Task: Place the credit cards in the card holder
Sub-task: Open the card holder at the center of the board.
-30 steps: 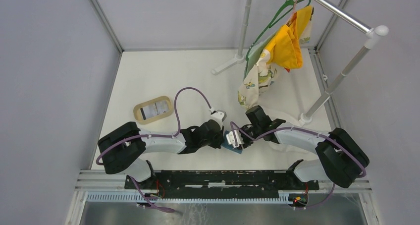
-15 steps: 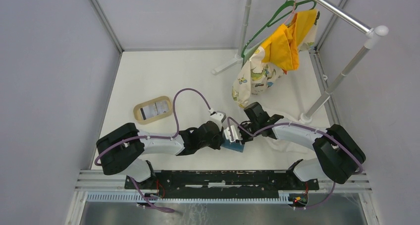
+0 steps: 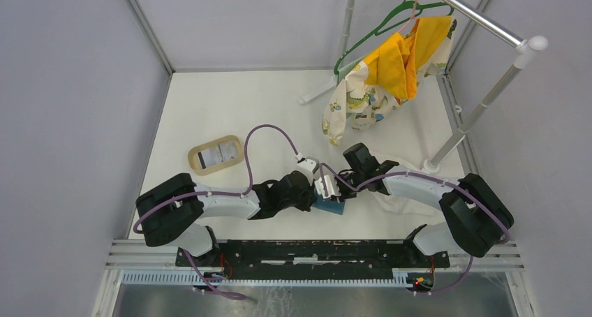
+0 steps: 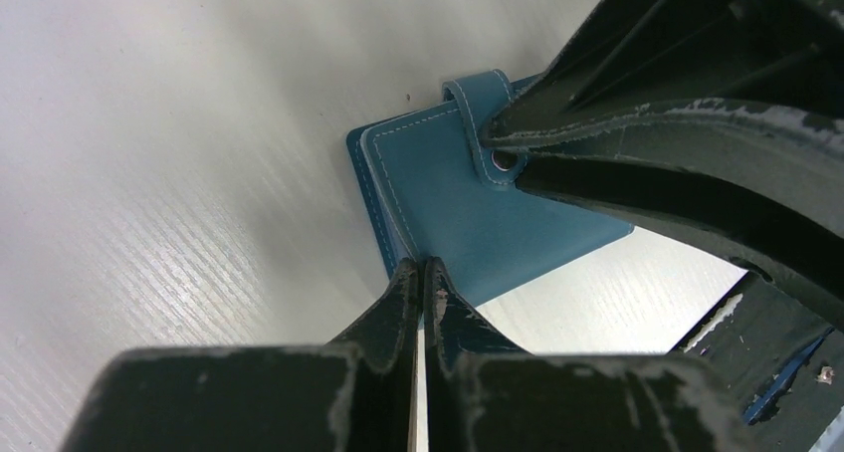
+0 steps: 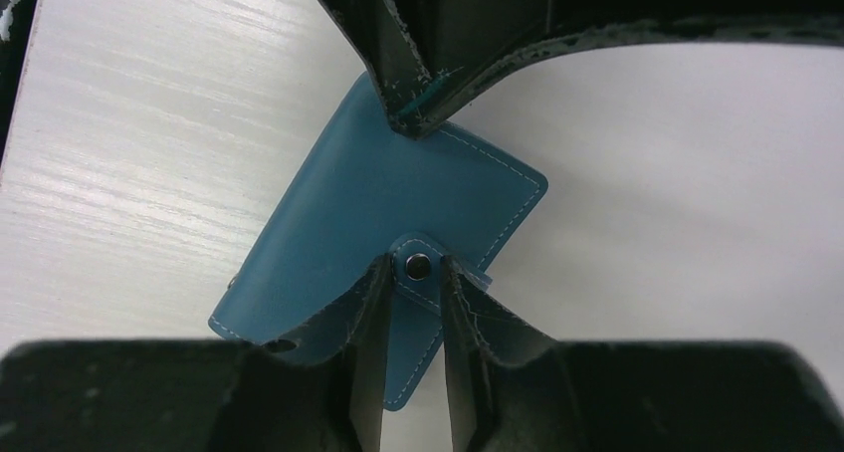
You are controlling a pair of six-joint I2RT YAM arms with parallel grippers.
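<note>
Though card holder (image 5: 378, 193) unmoved, hanging clothes (image 3: 377, 79) turned slightly.

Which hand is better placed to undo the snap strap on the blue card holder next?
Right. The right hand has its fingertips either side of the snap strap, jaws slightly apart. The left hand is shut on the card holder at the edge next to the strap's, and is likely best kept there to steady it.

The top camera looks down from high behind the robot. Both wrist cameras sit close, facing one card holder (image 4: 468, 213) from opposite sides.
</note>
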